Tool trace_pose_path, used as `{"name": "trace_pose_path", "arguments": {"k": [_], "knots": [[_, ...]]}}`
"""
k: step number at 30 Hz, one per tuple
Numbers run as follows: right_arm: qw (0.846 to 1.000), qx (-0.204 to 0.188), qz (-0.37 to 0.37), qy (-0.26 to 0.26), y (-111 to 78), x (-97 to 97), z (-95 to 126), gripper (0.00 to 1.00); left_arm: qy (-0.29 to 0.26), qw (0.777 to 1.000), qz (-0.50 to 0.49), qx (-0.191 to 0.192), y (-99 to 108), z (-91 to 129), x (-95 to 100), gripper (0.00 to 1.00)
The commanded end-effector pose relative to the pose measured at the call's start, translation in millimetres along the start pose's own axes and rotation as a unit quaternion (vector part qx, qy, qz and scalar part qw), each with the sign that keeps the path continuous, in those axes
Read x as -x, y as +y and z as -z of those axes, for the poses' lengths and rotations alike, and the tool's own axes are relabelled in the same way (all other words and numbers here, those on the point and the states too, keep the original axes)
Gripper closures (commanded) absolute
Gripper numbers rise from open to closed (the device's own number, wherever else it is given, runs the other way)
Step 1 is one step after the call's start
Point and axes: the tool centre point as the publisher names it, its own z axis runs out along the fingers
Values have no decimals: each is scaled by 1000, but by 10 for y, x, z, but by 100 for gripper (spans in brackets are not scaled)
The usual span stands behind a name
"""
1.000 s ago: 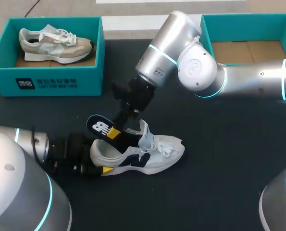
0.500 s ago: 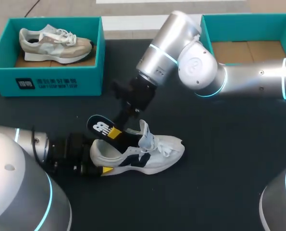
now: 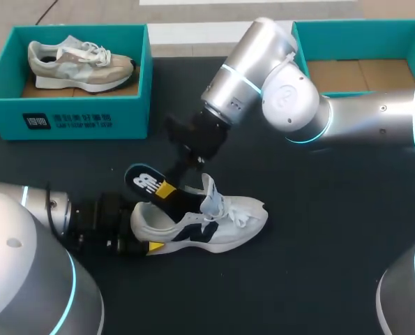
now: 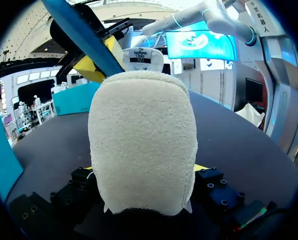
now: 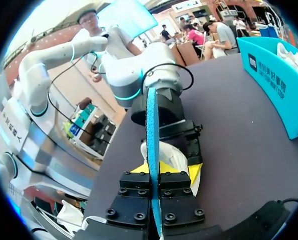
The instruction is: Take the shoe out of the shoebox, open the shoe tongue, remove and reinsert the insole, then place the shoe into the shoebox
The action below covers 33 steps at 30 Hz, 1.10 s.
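White shoe [image 3: 224, 222] lying mid-table, toe right, heel clamped in left gripper [image 3: 146, 241], right gripper [image 3: 167, 190] pinching dark insole [image 3: 141, 181] sticking up from its collar, empty teal shoebox [image 3: 346, 38] far right.

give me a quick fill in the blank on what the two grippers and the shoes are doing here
1. The right gripper has its jaws shut on the ____, which slants up out of the white shoe.
2. The left gripper clamps the white shoe at its ____.
3. The beige shoe lies in the teal shoebox at the head view's ____ side.
Missing words: insole; heel; left.
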Motion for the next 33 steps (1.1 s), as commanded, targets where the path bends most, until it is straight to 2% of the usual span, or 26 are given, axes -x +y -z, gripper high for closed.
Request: {"name": "trace_pose_path", "arguments": {"k": [1,7,12,13,15,18,22,25,28,33], "knots": [[1000,20,4,-5,122,-27,28,100,0,1000,0,2,22,1,-17,100],[998,52,5,-18,363,-67,151,100,0,1000,0,2,22,1,-17,100],[995,82,7,-60,511,-84,257,100,0,1000,0,2,22,1,-17,100],[991,103,5,-89,539,-92,288,100,0,1000,0,2,22,1,-17,100],[987,122,19,-105,635,-83,316,100,0,1000,0,2,22,1,-17,100],[984,132,40,-109,785,-62,375,100,0,1000,0,2,22,1,-17,100],[975,172,44,-133,910,-61,485,100,0,1000,0,2,22,1,-17,100],[966,209,50,-145,999,-64,538,100,0,1000,0,2,22,1,-17,100],[949,253,45,-180,1083,-65,600,100,0,1000,0,2,22,1,-17,100],[946,259,52,-186,1103,-78,626,100,0,1000,0,2,22,1,-17,100]]}}
